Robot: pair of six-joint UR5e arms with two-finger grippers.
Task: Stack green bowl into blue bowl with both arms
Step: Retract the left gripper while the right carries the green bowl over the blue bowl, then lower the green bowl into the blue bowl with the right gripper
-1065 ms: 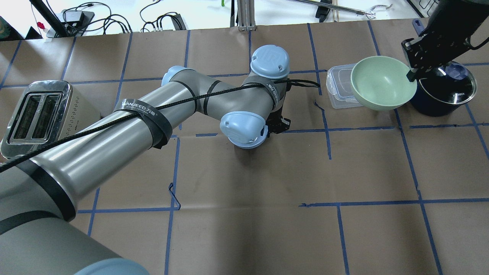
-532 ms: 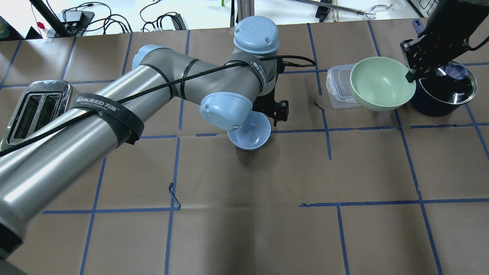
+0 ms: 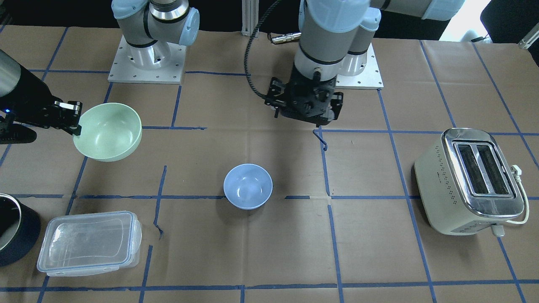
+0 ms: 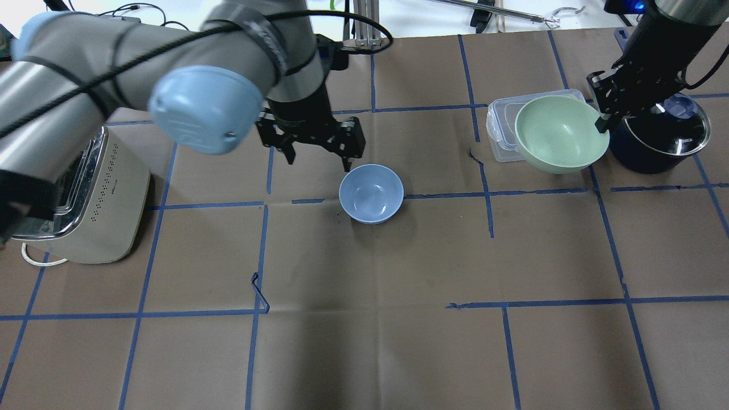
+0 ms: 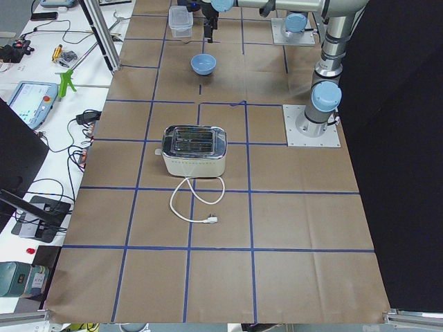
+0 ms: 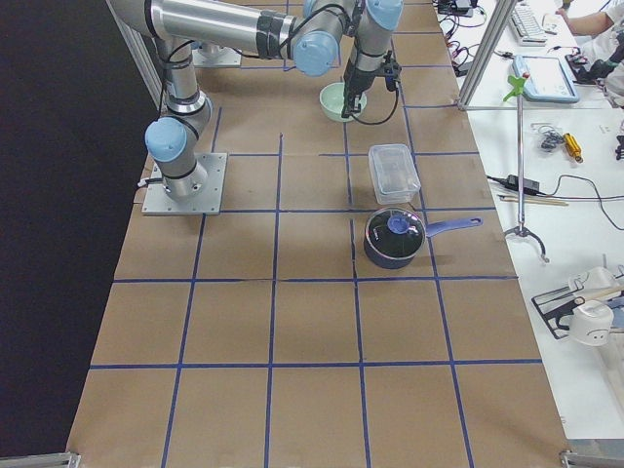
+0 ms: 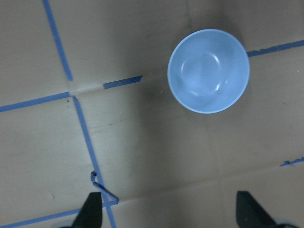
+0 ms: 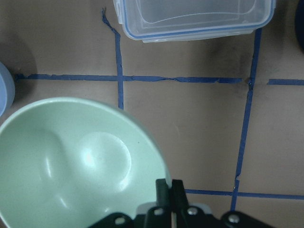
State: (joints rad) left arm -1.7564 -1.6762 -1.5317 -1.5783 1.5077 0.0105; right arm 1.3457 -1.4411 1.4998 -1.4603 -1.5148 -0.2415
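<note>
The blue bowl [image 4: 371, 193] stands upright and empty on the table's middle; it also shows in the front view [image 3: 247, 186] and in the left wrist view [image 7: 209, 71]. My left gripper [image 4: 317, 160] is open and empty, raised above the table just left of and behind the bowl, apart from it. My right gripper [image 4: 602, 122] is shut on the right rim of the green bowl [image 4: 561, 141] and holds it upright in the air at the right. In the right wrist view the fingers [image 8: 170, 190] pinch the green bowl's [image 8: 71, 161] rim.
A clear lidded container [image 4: 504, 128] lies near the held green bowl. A dark navy pot [image 4: 663, 136] stands at the far right. A cream toaster [image 4: 74, 193] stands at the left. Blue tape lines cross the brown paper table.
My left arm has risen and swung back to the left, uncovering the blue bowl, which stays in place. My right gripper has lowered the green bowl slightly.
</note>
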